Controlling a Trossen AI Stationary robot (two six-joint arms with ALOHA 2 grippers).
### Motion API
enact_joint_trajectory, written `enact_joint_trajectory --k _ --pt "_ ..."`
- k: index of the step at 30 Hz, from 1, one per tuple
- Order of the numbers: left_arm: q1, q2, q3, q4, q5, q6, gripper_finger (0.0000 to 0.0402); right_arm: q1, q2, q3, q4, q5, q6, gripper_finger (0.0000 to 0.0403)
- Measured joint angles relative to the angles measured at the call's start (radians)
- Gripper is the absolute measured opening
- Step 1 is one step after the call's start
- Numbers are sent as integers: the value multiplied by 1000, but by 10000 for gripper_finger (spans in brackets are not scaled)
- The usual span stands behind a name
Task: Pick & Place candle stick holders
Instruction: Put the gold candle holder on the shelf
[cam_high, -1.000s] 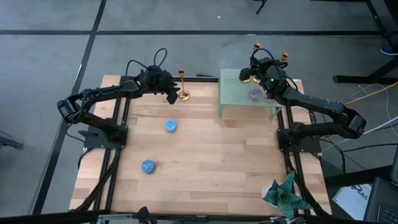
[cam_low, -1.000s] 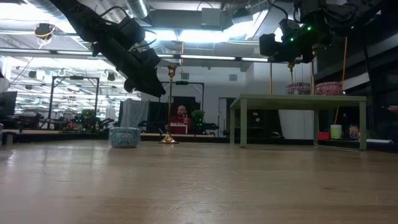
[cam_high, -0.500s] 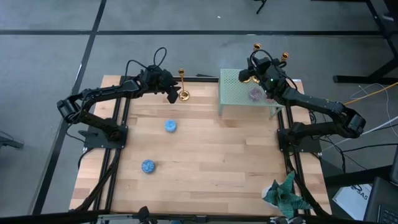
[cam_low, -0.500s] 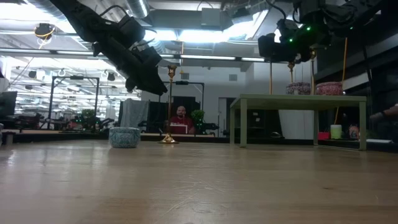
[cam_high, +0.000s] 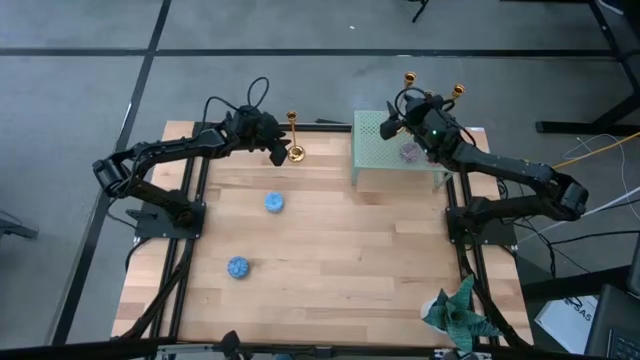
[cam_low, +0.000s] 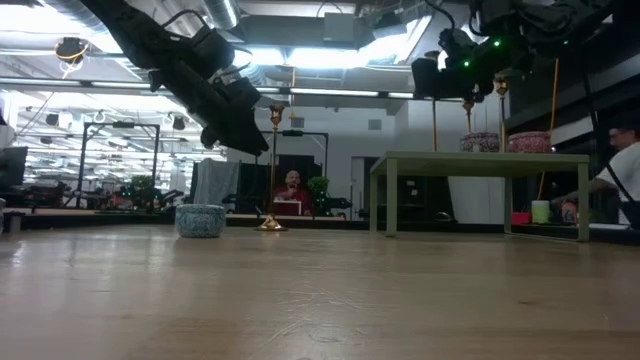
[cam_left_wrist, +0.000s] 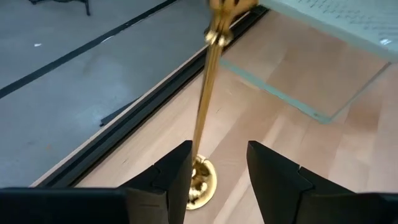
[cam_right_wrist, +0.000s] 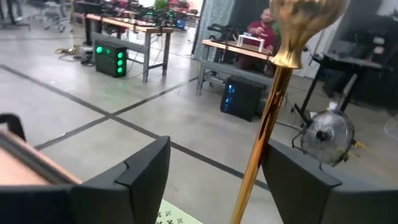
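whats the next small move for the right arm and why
Probably back the right pincer away from the candlestick on the green stand. In the right wrist view its fingers stand apart on either side of the gold stem without touching it, so the piece looks released and standing upright; retreating clears it without a knock.

Counts on and around the wooden table (cam_high: 340, 250), seen from above and from table height.

Four gold candle stick holders (cam_high: 293, 135) show: one at 11 o'clock and three at 1 o'clock. There are two blue bowls (cam_high: 274, 203), at 10 and 8 o'clock. One small green stand (cam_high: 375, 150) is at 1 o'clock, and the low view shows two pinkish bowls (cam_low: 530, 142) on it. One green cloth (cam_high: 458, 310) lies at 5 o'clock. Two people (cam_low: 291, 186) are in the room behind.
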Motion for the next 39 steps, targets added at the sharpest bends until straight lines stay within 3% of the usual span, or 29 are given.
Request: enact_joint_trajectory --k 5,13,22,27,39 --pt "-8 9 0 21 -83 0 151 41 -15 0 0 33 -42 255" --pt "-8 9 0 80 -101 60 163 71 -38 0 -46 174 -67 255" --pt "-8 10 0 78 -101 60 169 71 -38 0 -53 181 -64 247" --pt "-8 10 0 78 -101 60 170 70 -38 0 -53 182 -64 197" --pt "-8 10 0 78 -101 60 167 52 -38 0 -49 182 -65 22"
